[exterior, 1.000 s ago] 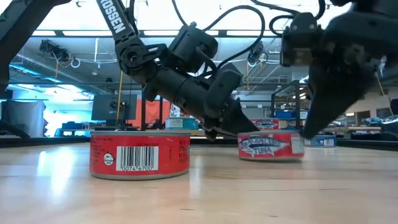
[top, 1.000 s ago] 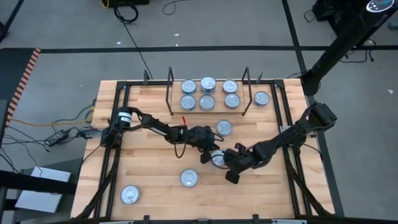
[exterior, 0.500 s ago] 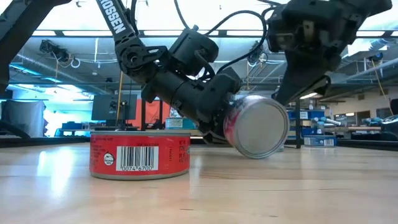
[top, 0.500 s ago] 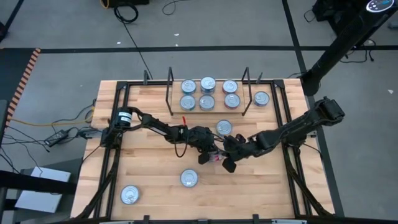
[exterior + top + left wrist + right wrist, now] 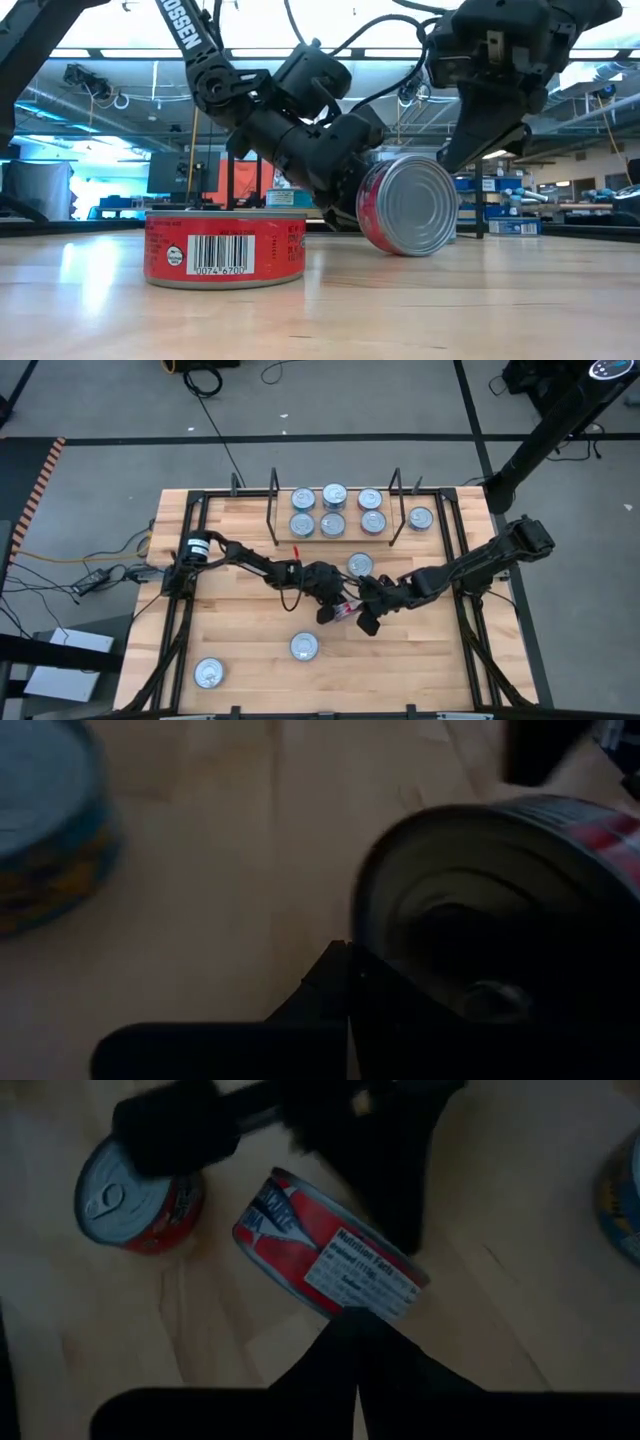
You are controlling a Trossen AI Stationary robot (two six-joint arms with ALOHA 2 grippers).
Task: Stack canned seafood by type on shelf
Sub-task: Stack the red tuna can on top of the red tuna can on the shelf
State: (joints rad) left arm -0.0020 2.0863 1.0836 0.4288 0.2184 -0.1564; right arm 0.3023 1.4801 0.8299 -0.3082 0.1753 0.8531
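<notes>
Red-labelled tin [image 5: 408, 204] stands tipped on its edge mid-table [image 5: 240, 650], apparently so it can be turned or regripped. Left gripper [image 5: 333, 607] fingers, shut, touch it; right gripper [image 5: 366, 618] hovers beside, fingers closed, empty. Shelf [image 5: 335, 538] holds six tins beyond.

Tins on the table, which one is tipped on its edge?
The red-labelled tin between the two grippers, its silver lid facing sideways; the others lie flat.

Wooden table [image 5: 240, 660], grey floor [image 5: 100, 480], black cables [image 5: 100, 575]
</notes>
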